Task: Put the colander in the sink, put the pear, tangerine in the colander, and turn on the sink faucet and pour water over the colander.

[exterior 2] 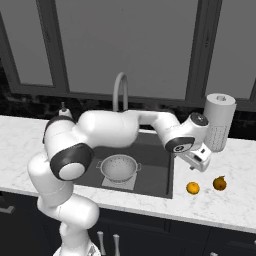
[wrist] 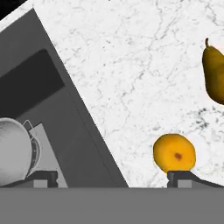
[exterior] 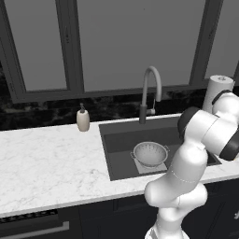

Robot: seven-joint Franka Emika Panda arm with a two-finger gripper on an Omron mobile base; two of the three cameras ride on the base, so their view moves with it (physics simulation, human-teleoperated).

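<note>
The silver colander [exterior: 150, 153] [exterior 2: 119, 167] [wrist: 15, 151] stands upright on the lighter square in the dark sink [exterior: 122, 140] [exterior 2: 156, 172] [wrist: 65, 118]. On the marble to the right of the basin lie the orange tangerine [exterior 2: 193, 188] [wrist: 174, 152] and, farther right, the brownish pear [exterior 2: 219, 183] [wrist: 214, 72]. My gripper [exterior 2: 199, 164] [wrist: 113, 179] hovers open above the counter by the sink's right rim, a little above the tangerine, with nothing between its fingers. One fingertip [wrist: 183, 176] sits just under the tangerine in the hand view. The gooseneck faucet [exterior: 150, 88] [exterior 2: 120, 90] rises behind the basin; no water runs.
A beige soap bottle [exterior: 83, 119] stands left of the sink at the back. A white paper-towel roll [exterior: 217, 91] [exterior 2: 219, 121] stands behind the gripper on the right. White marble counter [exterior: 51, 163] [wrist: 131, 65] spreads to both sides; dark windows back the wall.
</note>
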